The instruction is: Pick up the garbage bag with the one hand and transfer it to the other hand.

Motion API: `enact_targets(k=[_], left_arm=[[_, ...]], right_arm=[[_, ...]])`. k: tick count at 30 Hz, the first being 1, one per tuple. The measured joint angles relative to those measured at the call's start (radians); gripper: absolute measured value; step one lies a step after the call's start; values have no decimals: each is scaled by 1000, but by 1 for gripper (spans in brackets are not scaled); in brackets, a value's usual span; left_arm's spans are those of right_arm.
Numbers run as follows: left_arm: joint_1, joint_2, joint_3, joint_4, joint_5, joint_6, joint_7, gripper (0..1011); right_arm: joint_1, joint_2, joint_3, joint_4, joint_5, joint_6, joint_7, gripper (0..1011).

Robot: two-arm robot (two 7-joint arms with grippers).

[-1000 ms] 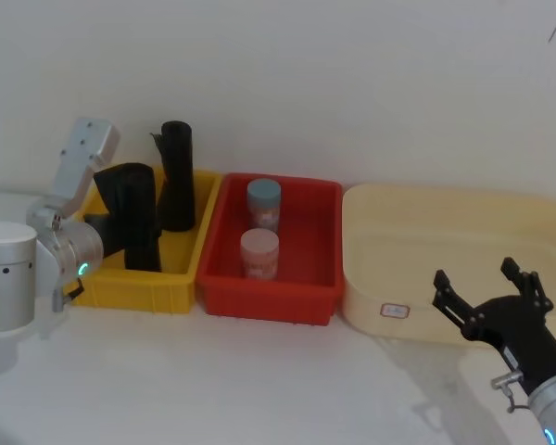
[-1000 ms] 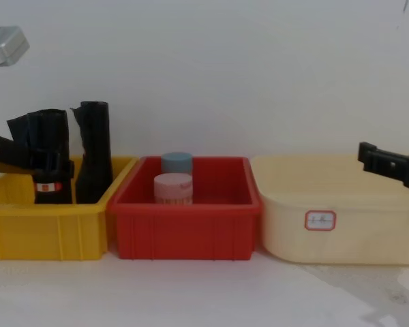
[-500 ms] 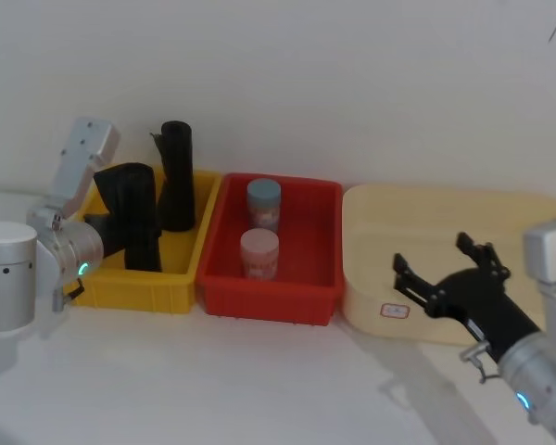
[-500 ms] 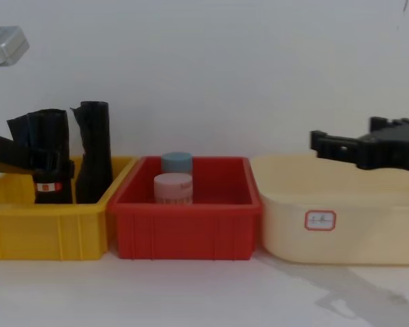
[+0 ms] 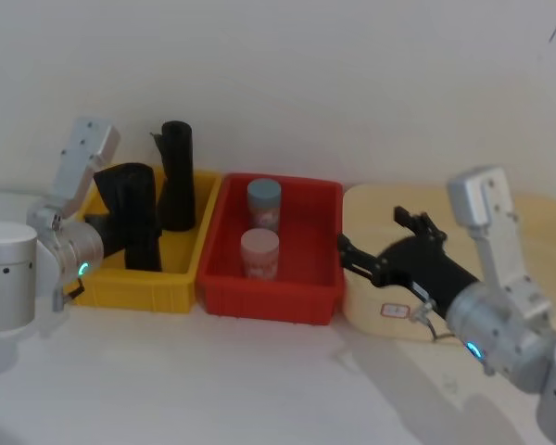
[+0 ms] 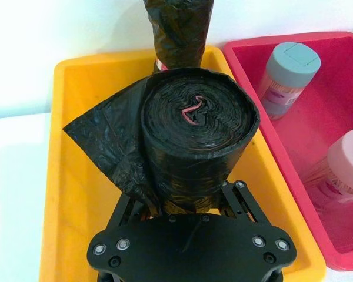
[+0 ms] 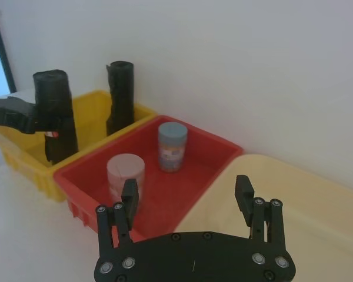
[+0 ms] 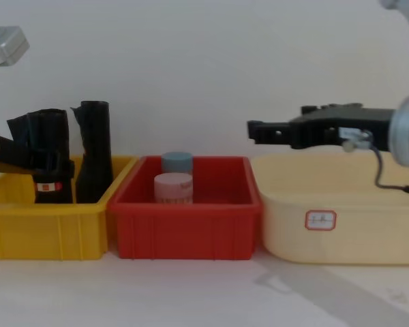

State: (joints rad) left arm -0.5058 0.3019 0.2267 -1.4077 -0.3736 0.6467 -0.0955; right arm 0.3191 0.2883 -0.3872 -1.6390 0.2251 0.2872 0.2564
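The garbage bag (image 5: 134, 215) stands upright in the yellow bin (image 5: 134, 289) toward the far left corner of the worktop (image 5: 213, 380). In the chest view its white-and-red label band sits low, just above the bin's rim. The left gripper (image 8: 51, 162), on the arm with the green-teal light, reaches in from the left edge. Its jaws pinch the roll just above the label, one on either side. A second black roll (image 5: 177, 176), also with a label, stands just behind it in the same bin, nearer the far edge. The right gripper (image 5: 371, 232), on the blue-lit arm, hovers with jaws spread wide above the join between the red bin (image 5: 259, 301) and the cream tub (image 5: 361, 311), pointing toward the left edge. In the red bin stand a blue-lidded jar (image 5: 264, 204) and a pink-lidded jar (image 5: 259, 252), the blue one nearer the far edge.
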Motion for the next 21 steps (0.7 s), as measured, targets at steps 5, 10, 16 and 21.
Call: enact_targets(k=[5,10,16,21], left_arm=[[0,0,0,0,0,0,0,407],[0,0,0,0,0,0,0,407],[0,0,0,0,0,0,0,407],[0,0,0,0,0,0,0,407]], right_arm=[[55,-24,-25,42,-9,38,17,1001],[101,-48,-44,84,-19,73,24,1001],[157,-84,-64,151,-37,134,20,1001],[193,-110,-77,199,-50,167,12,1001]])
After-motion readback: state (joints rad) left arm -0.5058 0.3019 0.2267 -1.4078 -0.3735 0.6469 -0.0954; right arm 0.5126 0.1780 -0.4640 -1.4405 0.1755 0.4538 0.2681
